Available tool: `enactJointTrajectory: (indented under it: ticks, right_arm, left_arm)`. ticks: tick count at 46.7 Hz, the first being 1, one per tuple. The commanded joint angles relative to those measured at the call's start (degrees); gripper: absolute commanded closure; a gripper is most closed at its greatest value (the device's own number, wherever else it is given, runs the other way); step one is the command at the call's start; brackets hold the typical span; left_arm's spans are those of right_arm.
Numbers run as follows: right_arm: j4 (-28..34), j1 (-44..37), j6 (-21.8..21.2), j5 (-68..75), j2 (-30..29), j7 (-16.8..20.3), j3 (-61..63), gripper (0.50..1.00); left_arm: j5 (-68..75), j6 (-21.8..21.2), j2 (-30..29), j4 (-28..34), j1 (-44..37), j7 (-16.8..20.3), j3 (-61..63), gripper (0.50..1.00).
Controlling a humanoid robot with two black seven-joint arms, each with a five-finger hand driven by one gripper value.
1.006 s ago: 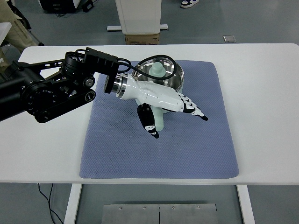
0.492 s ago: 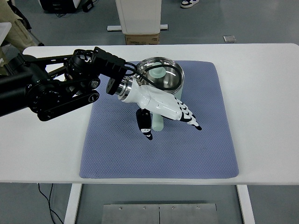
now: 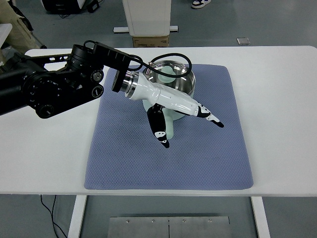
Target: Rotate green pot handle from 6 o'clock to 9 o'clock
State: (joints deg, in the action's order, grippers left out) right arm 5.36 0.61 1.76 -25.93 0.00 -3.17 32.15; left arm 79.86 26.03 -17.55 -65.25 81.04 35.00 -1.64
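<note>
Pot: a small steel pot [image 3: 174, 79] with a pale green knobbed lid [image 3: 167, 74] sits on the far middle of a blue-grey mat [image 3: 124, 148], which lies on a white table [image 3: 277, 109].
Handle: the pale green handle [image 3: 170, 126] points toward the camera, roughly six o'clock, mostly hidden beneath the hand.
Left hand: the white left hand [image 3: 171, 106], on a black arm reaching in from the left edge, lies over the handle, thumb [image 3: 159, 130] on the handle's left side, the other fingers [image 3: 208, 116] stretched past its right.
Finger state: spread rather than closed; whether they touch the handle cannot be told.
Right hand: out of frame.
Handling: likely light and rigid, with smooth metal walls that give no purchase; the textured mat may drag on the base.
Where to take hold: the handle near its outer end appears best, giving leverage to swing it clockwise toward nine o'clock.
Risk: an off-centre push could slide the pot instead of turning it.
</note>
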Motion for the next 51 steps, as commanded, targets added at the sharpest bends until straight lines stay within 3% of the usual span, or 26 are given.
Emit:
enactJointTrajectory:
  ticks: [1,24,51]
  right_arm:
    - [0.0,0.0,0.0,0.0,0.0,0.0,0.0,0.500]
    - [0.0,0.0,0.0,0.0,0.0,0.0,-0.1,0.500]
    - [0.0,0.0,0.0,0.0,0.0,0.0,0.0,0.500]
  left_arm:
    - [0.8,0.0,0.1,0.0,0.6,0.0,1.8,0.500]
    - [13.3,-0.1,0.8,0.9,2.2,0.0,3.7,0.500]
    - [13.5,0.2,4.1,0.9,4.7,0.0,9.9,0.500]
